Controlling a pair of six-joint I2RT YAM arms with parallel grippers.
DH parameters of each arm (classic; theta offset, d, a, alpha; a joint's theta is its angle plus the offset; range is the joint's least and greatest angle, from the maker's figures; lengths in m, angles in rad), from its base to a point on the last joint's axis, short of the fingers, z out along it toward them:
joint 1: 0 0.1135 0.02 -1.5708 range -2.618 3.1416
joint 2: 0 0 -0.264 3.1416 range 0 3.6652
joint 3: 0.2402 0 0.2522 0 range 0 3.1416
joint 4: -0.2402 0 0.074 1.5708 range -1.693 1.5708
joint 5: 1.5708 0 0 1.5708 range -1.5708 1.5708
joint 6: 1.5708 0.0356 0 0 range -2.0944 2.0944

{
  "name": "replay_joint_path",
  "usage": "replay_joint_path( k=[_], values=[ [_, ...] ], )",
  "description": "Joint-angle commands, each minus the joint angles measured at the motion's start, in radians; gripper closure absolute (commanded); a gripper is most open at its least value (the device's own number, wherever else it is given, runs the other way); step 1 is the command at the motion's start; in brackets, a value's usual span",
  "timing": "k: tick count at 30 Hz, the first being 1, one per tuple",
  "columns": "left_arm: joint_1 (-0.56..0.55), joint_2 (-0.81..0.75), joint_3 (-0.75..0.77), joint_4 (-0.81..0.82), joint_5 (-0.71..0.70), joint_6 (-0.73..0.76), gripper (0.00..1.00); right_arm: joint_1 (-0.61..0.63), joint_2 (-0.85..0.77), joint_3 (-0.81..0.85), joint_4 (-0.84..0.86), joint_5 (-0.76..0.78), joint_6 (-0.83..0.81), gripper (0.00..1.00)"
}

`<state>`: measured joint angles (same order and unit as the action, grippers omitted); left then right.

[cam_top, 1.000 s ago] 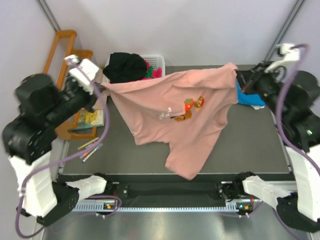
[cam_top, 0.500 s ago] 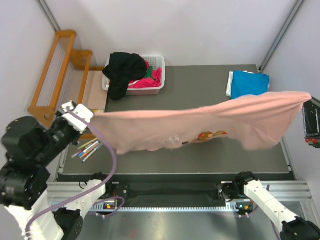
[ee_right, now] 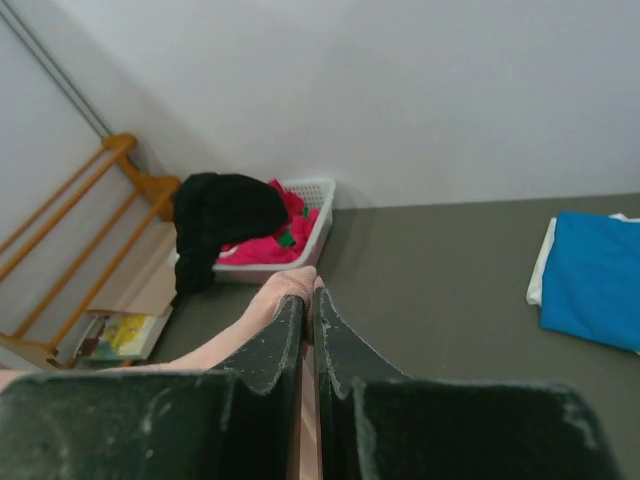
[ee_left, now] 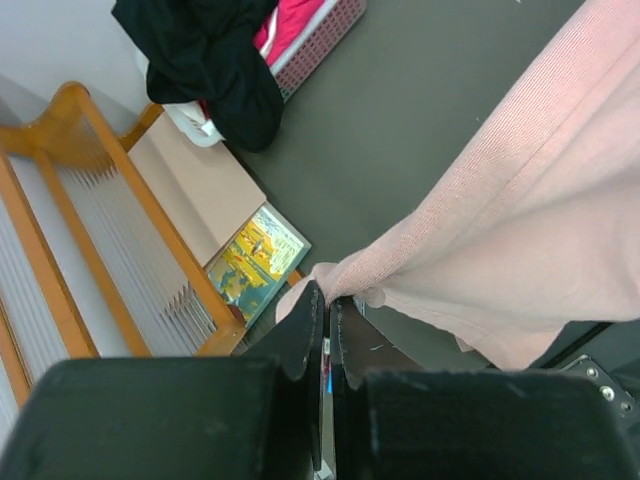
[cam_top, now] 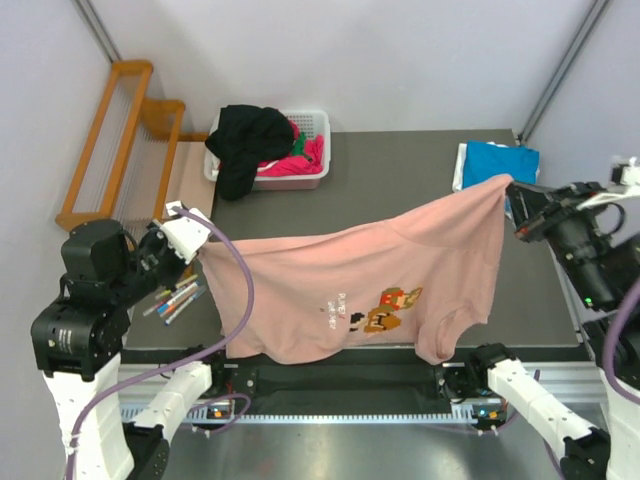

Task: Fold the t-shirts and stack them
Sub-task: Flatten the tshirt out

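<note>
The pink shirt (cam_top: pixel 370 270) now sags lower, stretched from mid-left to right of frame between left gripper (cam_top: pixel 202 254) and right gripper (cam_top: pixel 508 189), both clamped on its edges.

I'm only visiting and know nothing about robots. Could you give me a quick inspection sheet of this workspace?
Surface: dark grey table, no stains seen.
Job's things: pink shirt held up, stretched between both arms; blue shirt folded at the far right corner; black shirt draped over the basket, magenta cloth inside.
Clutter: markers and a picture book beside the table's left edge.
End effectors: left end effector shut on pink shirt; right end effector shut on pink shirt.
Cables: purple cable loops from the left arm.
Surroundings: wooden rack at left; plain walls.
</note>
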<state>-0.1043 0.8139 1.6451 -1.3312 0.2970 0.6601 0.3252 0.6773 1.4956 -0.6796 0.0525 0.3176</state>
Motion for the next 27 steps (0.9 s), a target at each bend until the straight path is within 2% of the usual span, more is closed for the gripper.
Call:
replay_joint_path(
  k=[1,8,10,13,16,21,23,27],
  values=[
    [0.008,0.008,0.002,0.171,-0.044,-0.048,1.00,0.000,0.016,-0.028,0.112,0.017,0.012,1.00],
    [0.008,0.016,0.179,0.358,-0.159,-0.186,1.00,-0.002,0.002,0.093,0.083,-0.020,0.014,1.00],
    [0.009,0.014,0.285,0.348,-0.127,-0.204,1.00,-0.002,-0.018,0.150,0.054,-0.036,0.011,1.00],
    [0.037,0.028,0.466,0.245,-0.049,-0.183,1.00,-0.002,-0.061,0.248,0.008,-0.045,0.005,1.00],
    [0.092,-0.017,0.527,0.181,0.069,-0.142,1.00,-0.002,-0.085,0.381,-0.067,-0.049,0.001,1.00],
    [0.241,-0.102,0.509,0.210,0.194,-0.100,1.00,0.003,-0.093,0.502,-0.109,-0.048,0.006,1.00],
    [0.267,-0.119,0.483,0.207,0.223,-0.106,1.00,0.003,-0.082,0.493,-0.106,-0.049,0.005,1.00],
    [0.272,-0.145,0.301,0.240,0.211,-0.134,1.00,0.003,-0.078,0.399,-0.057,-0.049,0.008,1.00]
  ],
)
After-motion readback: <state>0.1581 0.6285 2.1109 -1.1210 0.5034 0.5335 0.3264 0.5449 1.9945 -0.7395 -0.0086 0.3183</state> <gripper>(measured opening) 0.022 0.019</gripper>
